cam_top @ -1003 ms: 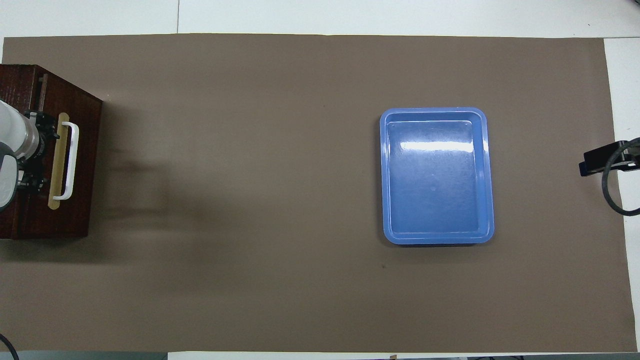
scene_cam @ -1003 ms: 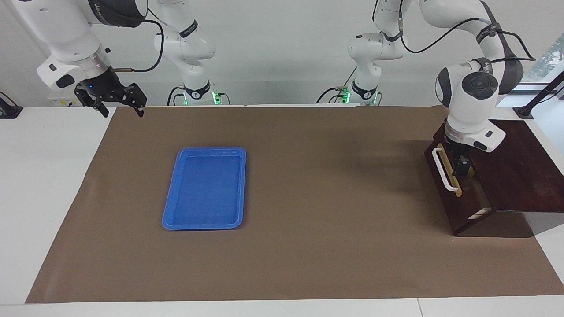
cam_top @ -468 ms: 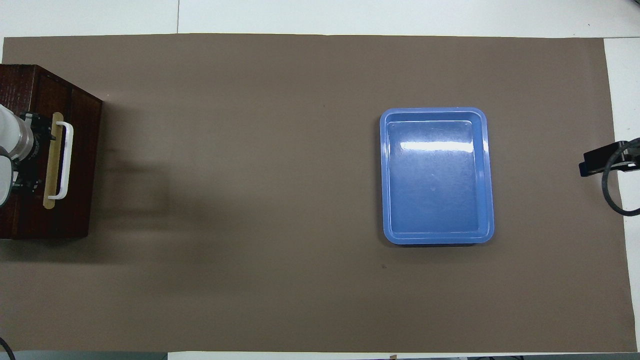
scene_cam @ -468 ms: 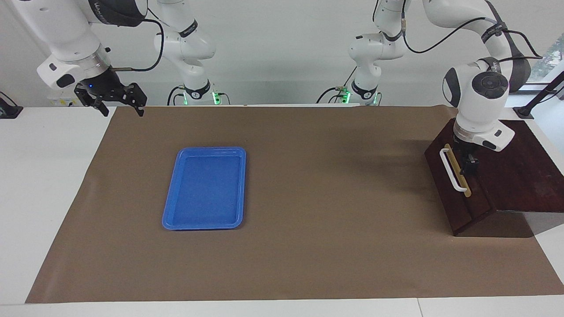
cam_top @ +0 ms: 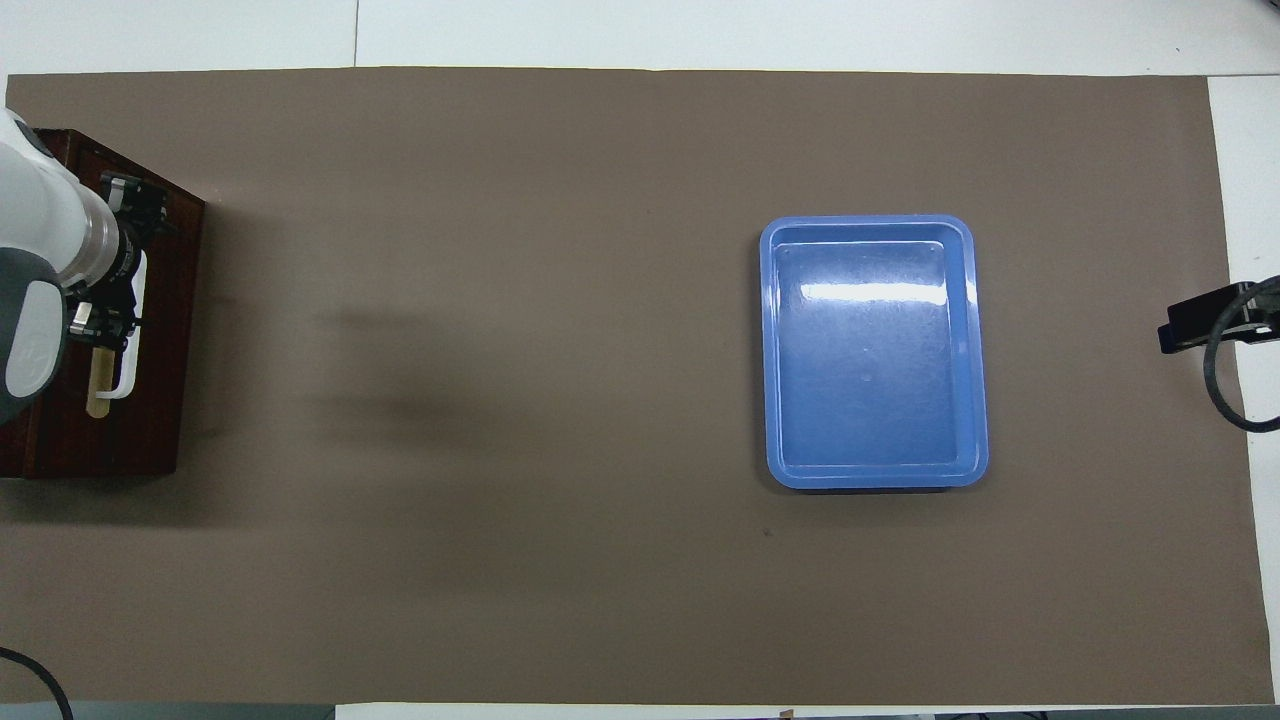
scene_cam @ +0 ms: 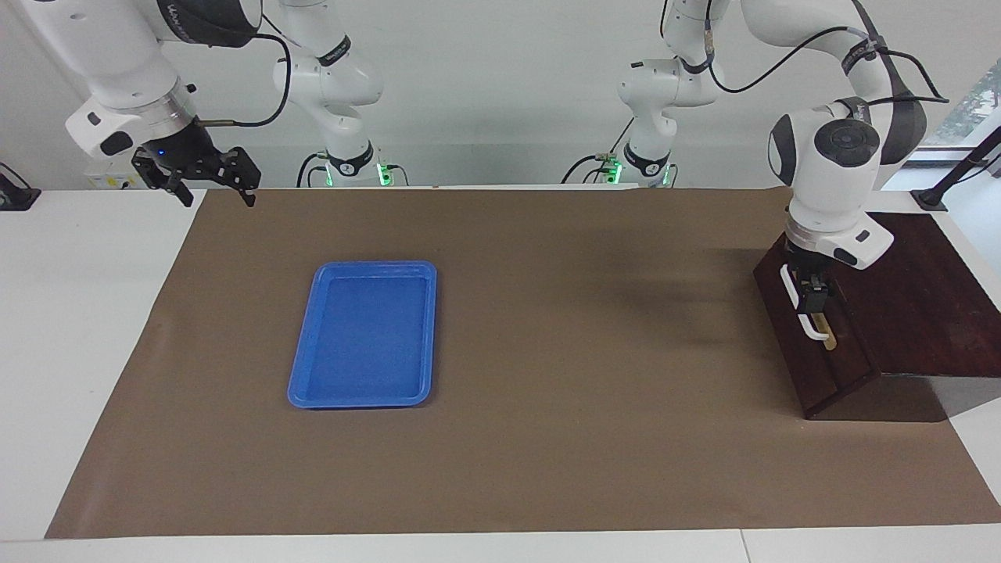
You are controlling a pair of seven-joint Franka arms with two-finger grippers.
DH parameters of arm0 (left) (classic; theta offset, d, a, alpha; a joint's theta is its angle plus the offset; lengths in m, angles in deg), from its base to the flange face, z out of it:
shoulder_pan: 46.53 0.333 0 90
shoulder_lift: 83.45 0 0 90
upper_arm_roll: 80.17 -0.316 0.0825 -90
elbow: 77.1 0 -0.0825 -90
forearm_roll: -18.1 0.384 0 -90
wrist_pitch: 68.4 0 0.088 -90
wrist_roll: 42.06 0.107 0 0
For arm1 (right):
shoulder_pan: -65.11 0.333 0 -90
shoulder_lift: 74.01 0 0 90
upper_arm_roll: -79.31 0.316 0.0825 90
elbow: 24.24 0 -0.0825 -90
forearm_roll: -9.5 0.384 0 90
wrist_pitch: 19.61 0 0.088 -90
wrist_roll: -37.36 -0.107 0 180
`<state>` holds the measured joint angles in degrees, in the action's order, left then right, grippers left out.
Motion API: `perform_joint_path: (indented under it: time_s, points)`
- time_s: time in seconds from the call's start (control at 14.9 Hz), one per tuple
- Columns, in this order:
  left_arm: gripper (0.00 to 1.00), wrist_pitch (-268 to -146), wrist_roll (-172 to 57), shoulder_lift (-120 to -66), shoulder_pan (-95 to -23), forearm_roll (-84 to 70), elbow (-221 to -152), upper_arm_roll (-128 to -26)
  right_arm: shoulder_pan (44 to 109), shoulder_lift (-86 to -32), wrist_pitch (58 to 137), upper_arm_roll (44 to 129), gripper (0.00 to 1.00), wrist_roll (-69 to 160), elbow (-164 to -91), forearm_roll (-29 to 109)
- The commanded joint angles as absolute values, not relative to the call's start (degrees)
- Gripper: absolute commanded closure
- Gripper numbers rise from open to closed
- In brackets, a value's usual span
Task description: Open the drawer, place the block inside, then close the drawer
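The drawer (scene_cam: 821, 375) is pushed in flush with its dark wooden box (scene_cam: 923, 305) at the left arm's end of the table. Its white bar handle (scene_cam: 816, 335) lies on a tan strip. My left gripper (scene_cam: 813, 295) points down right at the handle's middle and covers part of it; in the overhead view it (cam_top: 112, 300) also lies over the handle (cam_top: 128, 378). The yellow block is not in view. My right gripper (scene_cam: 218, 200) is open and empty, and waits in the air over the table at the right arm's end.
A blue plastic tray (scene_cam: 364, 336) lies empty on the brown mat (scene_cam: 586, 391) toward the right arm's end; it also shows in the overhead view (cam_top: 875, 350). White tabletop borders the mat.
The drawer stood slightly open with my left gripper just inside its front. It has slid shut, and the left gripper has moved over to the handle. The right arm has not moved.
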<state>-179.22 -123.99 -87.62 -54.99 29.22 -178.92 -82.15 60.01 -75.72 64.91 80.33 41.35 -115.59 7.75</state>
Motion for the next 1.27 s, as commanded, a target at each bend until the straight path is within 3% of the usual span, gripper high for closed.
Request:
perform_joint_path:
  time_s: [0.0,0.4,0.8,1.2]
  points:
    - [0.00,-172.57,-114.61,-86.44,-56.37,22.95,-174.66,-82.55,59.49,-76.48,64.06,80.98,0.00,40.52,-115.99,7.48]
    - [0.00,-161.40,-89.39,-84.86,-56.11,14.68,-169.04,-81.67,59.49,-76.48,64.06,80.98,0.00,40.52,-115.99,7.48]
    - [0.00,-155.23,-58.88,-82.04,-55.41,15.20,-171.13,-82.46,59.49,-76.48,64.06,80.98,0.00,40.52,-115.99,7.48]
    - [0.00,-155.93,-49.18,-81.78,-54.79,15.64,-172.37,-82.46,59.40,-76.48,64.06,80.98,0.00,40.52,-115.99,7.57]
